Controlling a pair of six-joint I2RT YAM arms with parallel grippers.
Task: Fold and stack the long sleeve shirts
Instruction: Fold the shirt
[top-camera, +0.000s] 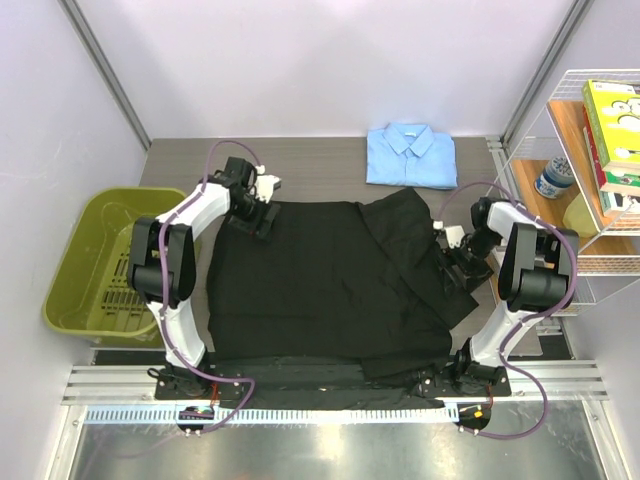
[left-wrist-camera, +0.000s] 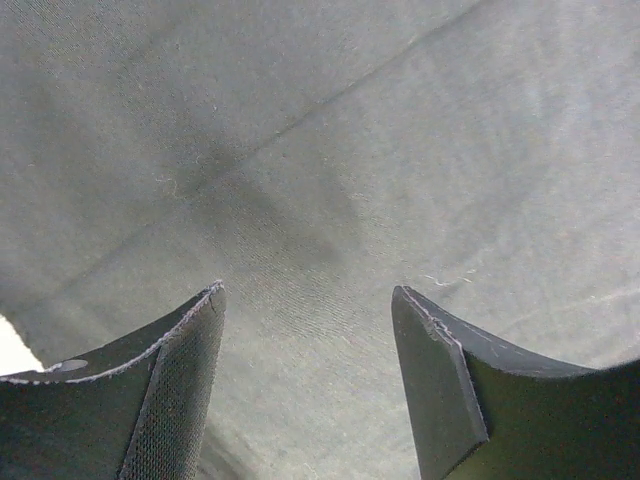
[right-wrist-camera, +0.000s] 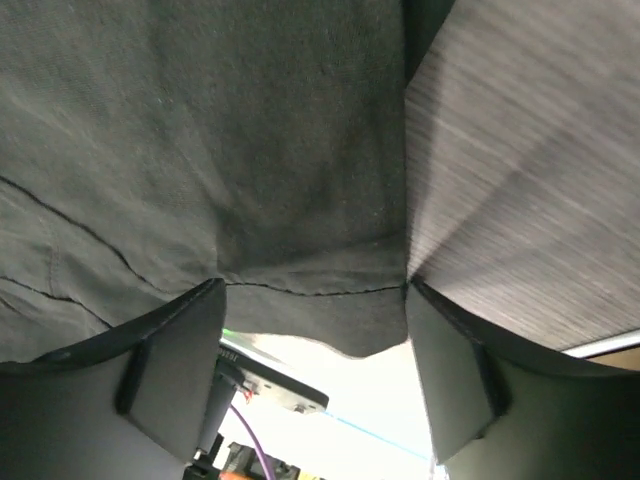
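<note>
A black long sleeve shirt (top-camera: 320, 290) lies spread flat across the middle of the table, with a fold running down its right side. Behind it rests a light blue shirt (top-camera: 412, 155), folded with its collar up. My left gripper (top-camera: 252, 218) sits at the black shirt's far left corner. In the left wrist view this gripper (left-wrist-camera: 308, 292) is open just above the dark cloth (left-wrist-camera: 320, 150), holding nothing. My right gripper (top-camera: 460, 264) is at the shirt's right edge. Seen from the wrist, the right gripper (right-wrist-camera: 312, 288) is open wide, with a loose hem of the black cloth (right-wrist-camera: 250, 150) hanging between its fingers.
A green bin (top-camera: 75, 285) stands on the table's left side. A white wire shelf (top-camera: 590, 215) with boxes and a bottle rises at the right. Grey wood-grain tabletop (right-wrist-camera: 520, 180) shows right of the cloth. Walls close in at the back and sides.
</note>
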